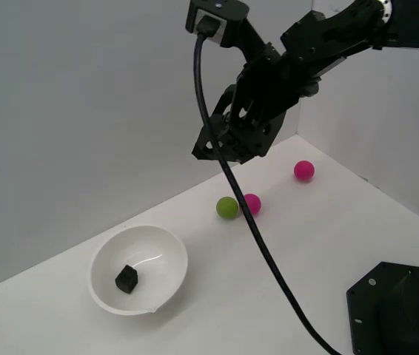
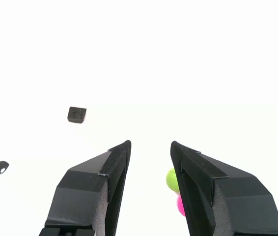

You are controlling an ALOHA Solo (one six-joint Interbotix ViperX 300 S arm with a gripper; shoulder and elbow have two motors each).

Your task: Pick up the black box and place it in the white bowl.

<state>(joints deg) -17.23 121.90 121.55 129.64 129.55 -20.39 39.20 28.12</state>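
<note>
Your gripper [image 2: 150,147] hangs empty with its jaws apart, high above the table [image 1: 328,244] over the green ball [image 1: 226,207] and the pink ball [image 1: 251,203] touching it. The black box [image 1: 126,279] already sits inside the white bowl [image 1: 172,255] (job seemingly done). The risk now is dropping low while retreating: the arm or its cable [image 1: 269,259] could scatter those balls or clip the bowl's rim beyond them.

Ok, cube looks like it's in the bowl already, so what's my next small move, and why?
Probably just retract the arm and stop. The black box already sits inside the white bowl, and the gripper is open, empty and raised well above the table near the green ball. Nothing seems left to grasp; pulling back avoids nudging the balls.
</note>
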